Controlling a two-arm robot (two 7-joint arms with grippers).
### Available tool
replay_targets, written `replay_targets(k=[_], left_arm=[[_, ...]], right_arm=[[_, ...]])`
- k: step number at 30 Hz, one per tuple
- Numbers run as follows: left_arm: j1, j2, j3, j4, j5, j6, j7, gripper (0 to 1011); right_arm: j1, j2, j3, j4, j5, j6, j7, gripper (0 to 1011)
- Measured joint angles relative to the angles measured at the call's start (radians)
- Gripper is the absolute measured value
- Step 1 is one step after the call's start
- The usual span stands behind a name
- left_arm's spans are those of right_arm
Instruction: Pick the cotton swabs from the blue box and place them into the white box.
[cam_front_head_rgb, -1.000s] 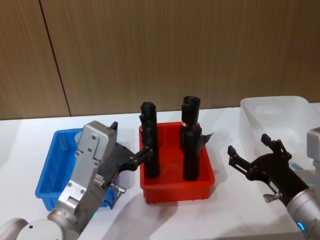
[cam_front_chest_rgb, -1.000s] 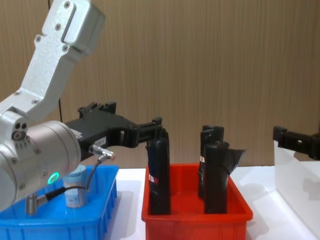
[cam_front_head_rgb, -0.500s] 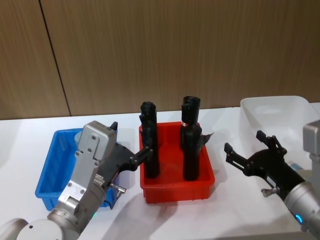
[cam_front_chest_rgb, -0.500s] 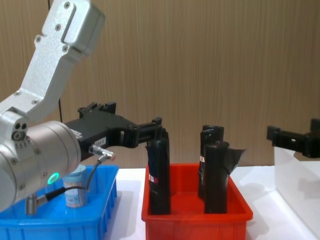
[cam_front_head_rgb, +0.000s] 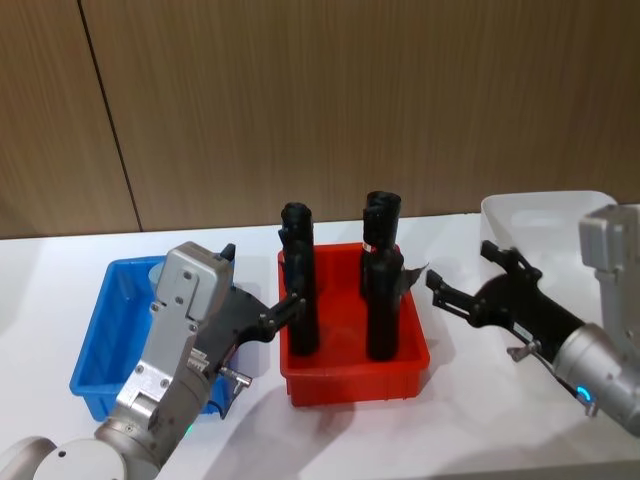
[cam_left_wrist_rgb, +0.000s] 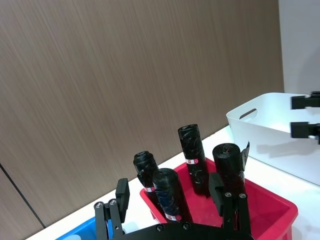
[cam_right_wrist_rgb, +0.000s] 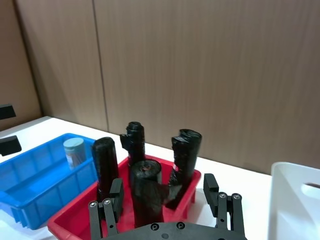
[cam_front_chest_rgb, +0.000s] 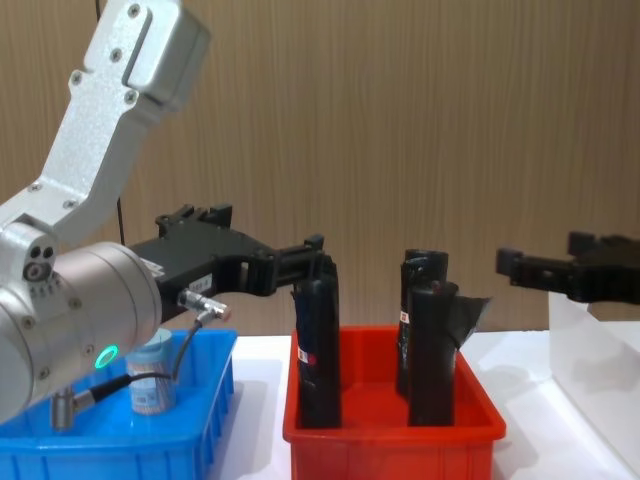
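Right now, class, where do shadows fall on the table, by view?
Head view: soft shadow on the white table in front of the red bin; the right pincer hovers beside it, the left pincer by the blue box. Left wrist view: the white box shadows the table.

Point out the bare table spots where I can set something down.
Bare table fronts the red bin, and a strip lies left of the blue box. The gap between red bin and white box has the open right gripper over it. Crowded: red bin's black rolls; the open left gripper hangs between blue box and red bin.
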Motion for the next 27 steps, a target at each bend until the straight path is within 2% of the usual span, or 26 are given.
replay_targets(k=[3,5,9,13,27], left_arm=[[0.0,0.0,0.0,0.0,0.0,0.0,0.0,1004],[0.0,0.0,0.0,0.0,0.0,0.0,0.0,1004],[0.0,0.0,0.0,0.0,0.0,0.0,0.0,1004],[0.0,0.0,0.0,0.0,0.0,0.0,0.0,1004],[0.0,0.0,0.0,0.0,0.0,0.0,0.0,1004]], right_arm=[[0.033,-0.007,0.0,0.041,-0.001,-0.005,0.038,1001],[0.074,-0.016,-0.001,0.095,-0.003,-0.011,0.086,1001],[0.112,-0.025,-0.003,0.144,-0.005,-0.016,0.129,1001],[0.172,-0.041,-0.007,0.226,-0.01,-0.024,0.19,1002],[0.311,-0.079,-0.023,0.433,-0.015,-0.039,0.338,1002]])
